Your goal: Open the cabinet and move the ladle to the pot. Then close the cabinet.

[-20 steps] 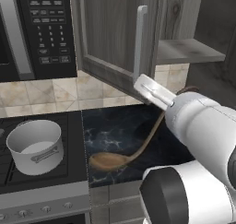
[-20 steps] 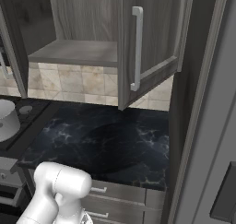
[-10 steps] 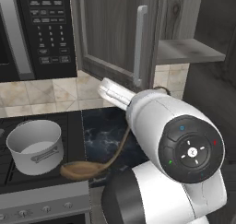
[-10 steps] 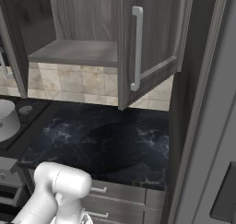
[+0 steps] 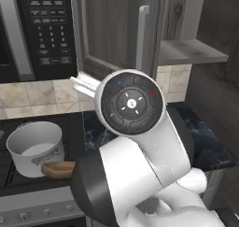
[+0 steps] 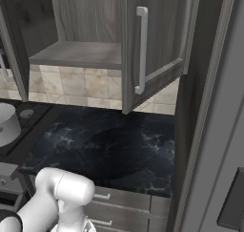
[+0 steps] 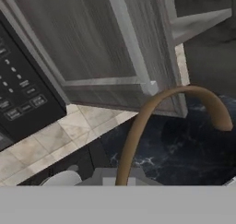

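Ladle [image 5: 57,169] is on its way to the pot [image 5: 35,148]: in the left base view its brown bowl sits at the lower left of the frame, touching or just in front of the pot's lower front wall, not yet over the rim. Its thin curved handle rises through the middle of the hand view and hooks over toward the right of that frame. The pot stands on the stove at the left of the left base view, and shows again at the far left edge of the right base view.

Both doors of the cabinet [image 6: 152,40] hang open; the right door fills the upper middle of the right base view, with the bare shelf to its left. So I judge the opening step done and the carrying step in hand, with closing yet to come.

Next, by my reading, the ladle bowl needs lifting above the pot's rim and lowering inside before letting go; after that both doors must be swung shut by their bar handles.

Claw: nearly closed. The ladle handle runs down toward it at the bottom of the hand view, so it appears to pinch the handle, though the fingertips themselves are hidden. Dark marbled surface [image 6: 119,145] lies beneath the open cabinet.
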